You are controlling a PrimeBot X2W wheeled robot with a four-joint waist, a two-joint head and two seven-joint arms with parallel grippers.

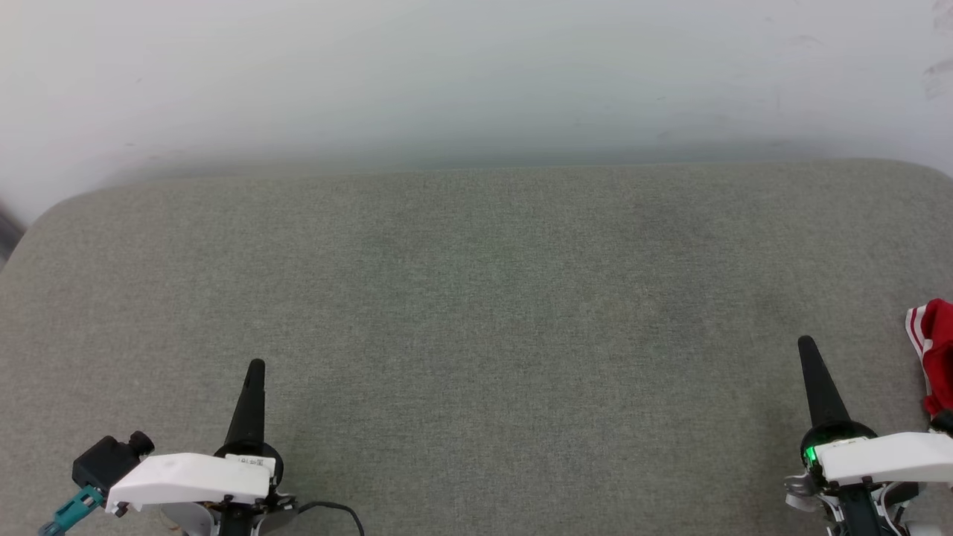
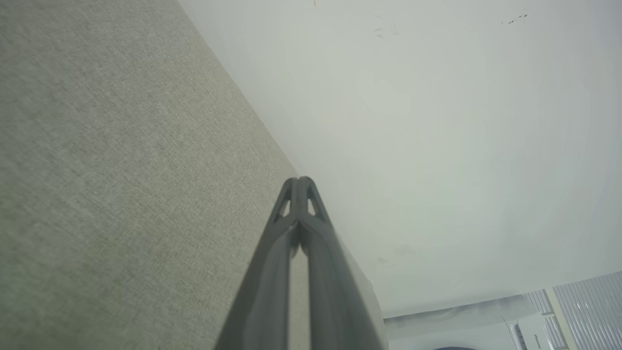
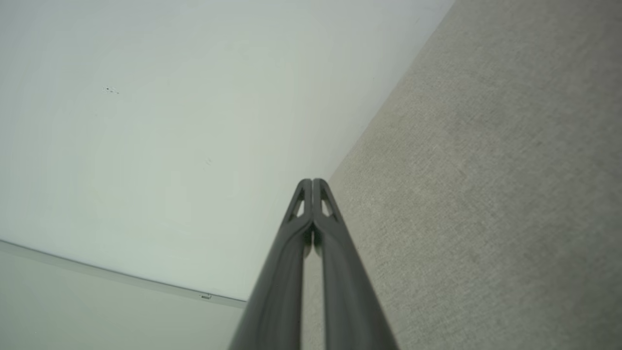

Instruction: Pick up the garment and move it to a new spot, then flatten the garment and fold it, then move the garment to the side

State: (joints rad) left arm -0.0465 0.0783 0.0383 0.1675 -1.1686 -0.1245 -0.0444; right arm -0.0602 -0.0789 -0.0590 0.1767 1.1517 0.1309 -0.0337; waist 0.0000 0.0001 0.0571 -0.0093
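A small part of the garment (image 1: 936, 350), bright red with red-and-white striped trim, pokes in at the head view's right edge, lying on the grey fabric surface (image 1: 476, 313); most of it is out of view. My right gripper (image 1: 806, 344) is shut and empty, its tip a short way left of the garment and apart from it. My left gripper (image 1: 256, 365) is shut and empty at the lower left, far from the garment. The left wrist view has my left gripper (image 2: 299, 181) with fingers pressed together, and the right wrist view has my right gripper (image 3: 312, 182) likewise.
The grey fabric surface ends at a rounded far edge against a pale wall (image 1: 476, 74). A white appliance (image 2: 534, 333) and a ribbed panel show in the corner of the left wrist view. A dark object (image 1: 9, 231) sits at the far left edge.
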